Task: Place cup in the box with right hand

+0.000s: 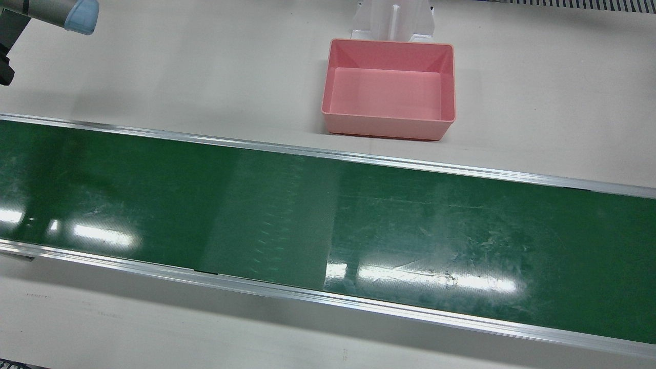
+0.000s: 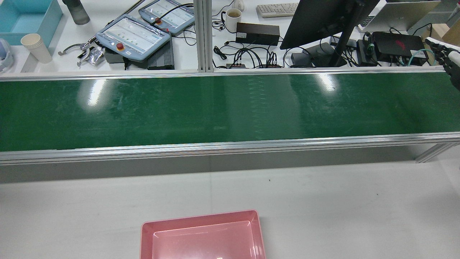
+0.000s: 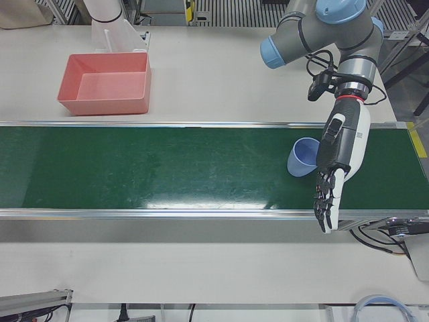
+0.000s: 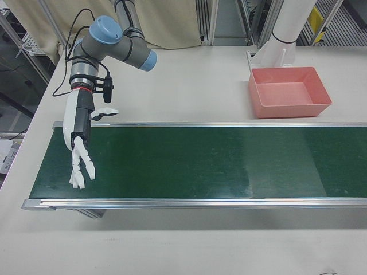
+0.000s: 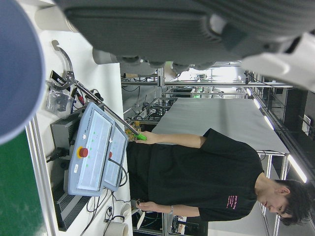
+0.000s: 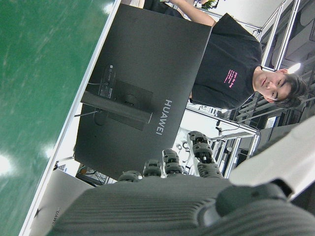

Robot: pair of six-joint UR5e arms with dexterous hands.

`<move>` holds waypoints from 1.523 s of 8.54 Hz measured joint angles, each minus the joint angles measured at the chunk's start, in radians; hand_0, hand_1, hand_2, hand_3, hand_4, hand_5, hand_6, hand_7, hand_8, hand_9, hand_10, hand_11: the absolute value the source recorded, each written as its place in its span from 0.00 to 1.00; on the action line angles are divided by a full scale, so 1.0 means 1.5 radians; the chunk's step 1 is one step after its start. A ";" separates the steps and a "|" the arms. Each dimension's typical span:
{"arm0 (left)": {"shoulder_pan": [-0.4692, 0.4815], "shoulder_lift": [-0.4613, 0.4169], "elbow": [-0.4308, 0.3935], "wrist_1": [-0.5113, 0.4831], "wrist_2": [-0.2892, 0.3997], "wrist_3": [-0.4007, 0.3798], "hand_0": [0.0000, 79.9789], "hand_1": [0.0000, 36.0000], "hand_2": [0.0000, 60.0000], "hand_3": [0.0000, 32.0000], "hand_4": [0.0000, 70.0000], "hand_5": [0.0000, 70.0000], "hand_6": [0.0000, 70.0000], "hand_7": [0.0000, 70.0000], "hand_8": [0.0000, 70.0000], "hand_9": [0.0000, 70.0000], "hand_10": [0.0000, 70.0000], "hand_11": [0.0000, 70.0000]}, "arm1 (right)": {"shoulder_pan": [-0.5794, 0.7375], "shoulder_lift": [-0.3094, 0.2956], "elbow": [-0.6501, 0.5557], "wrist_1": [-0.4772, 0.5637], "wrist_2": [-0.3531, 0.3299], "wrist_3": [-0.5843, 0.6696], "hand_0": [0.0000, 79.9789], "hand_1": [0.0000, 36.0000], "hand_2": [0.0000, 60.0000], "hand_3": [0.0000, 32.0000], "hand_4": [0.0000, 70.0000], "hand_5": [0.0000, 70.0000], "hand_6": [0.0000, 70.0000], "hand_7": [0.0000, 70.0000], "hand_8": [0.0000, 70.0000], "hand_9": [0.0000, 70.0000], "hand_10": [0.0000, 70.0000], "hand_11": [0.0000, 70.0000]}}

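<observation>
Front view shows the pink rectangular plastic box (image 1: 388,88) empty on the white table (image 1: 205,66), beside the green conveyor belt (image 1: 307,220) and near the pedestal edge, where either arm could reach it.

Rear view has the box at the near edge and only the fingertips of the right hand (image 2: 447,59) at the far right edge of the picture, over the belt's end.

Left-front view shows the blue plastic cup (image 3: 303,157) standing upright on the belt, toward the table's left end. The left hand (image 3: 337,161) hangs just beside it, fingers spread, holding nothing; contact I cannot tell.

Right-front view shows the right hand (image 4: 80,149) over the opposite end of the belt, fingers loose and empty. Probably it waits there for the belt to bring the cup.
</observation>
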 measured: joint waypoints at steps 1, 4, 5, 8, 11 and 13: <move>0.000 0.000 0.000 0.000 0.000 0.000 0.00 0.00 0.00 0.00 0.00 0.00 0.00 0.00 0.00 0.00 0.00 0.00 | 0.000 0.002 0.000 0.003 0.002 -0.005 0.29 0.20 0.23 0.00 0.00 0.03 0.03 0.07 0.04 0.06 0.00 0.00; -0.001 0.000 -0.001 0.000 0.000 0.000 0.00 0.00 0.00 0.00 0.00 0.00 0.00 0.00 0.00 0.00 0.00 0.00 | 0.002 0.013 0.002 0.020 0.023 -0.038 0.56 0.45 0.29 0.00 0.00 0.06 0.01 0.00 0.04 0.02 0.00 0.00; -0.001 0.000 -0.001 0.000 0.000 0.000 0.00 0.00 0.00 0.00 0.00 0.00 0.00 0.00 0.00 0.00 0.00 0.00 | 0.002 0.014 0.004 0.020 0.026 -0.043 0.59 0.53 0.29 0.00 0.00 0.08 0.02 0.00 0.04 0.02 0.00 0.00; -0.001 0.000 -0.001 0.000 0.000 0.000 0.00 0.00 0.00 0.00 0.00 0.00 0.00 0.00 0.00 0.00 0.00 0.00 | 0.002 0.014 0.007 0.018 0.028 -0.049 0.55 0.43 0.29 0.00 0.00 0.06 0.01 0.00 0.04 0.02 0.00 0.00; -0.001 0.000 -0.001 0.000 0.000 0.000 0.00 0.00 0.00 0.00 0.00 0.00 0.00 0.00 0.00 0.00 0.00 0.00 | -0.007 0.014 0.003 0.019 0.029 -0.051 0.52 0.38 0.28 0.00 0.00 0.05 0.01 0.00 0.04 0.03 0.00 0.00; -0.001 0.000 -0.001 0.000 0.000 0.000 0.00 0.00 0.00 0.00 0.00 0.00 0.00 0.00 0.00 0.00 0.00 0.00 | -0.018 0.014 0.001 0.021 0.029 -0.051 0.51 0.37 0.28 0.00 0.00 0.05 0.02 0.00 0.04 0.03 0.00 0.00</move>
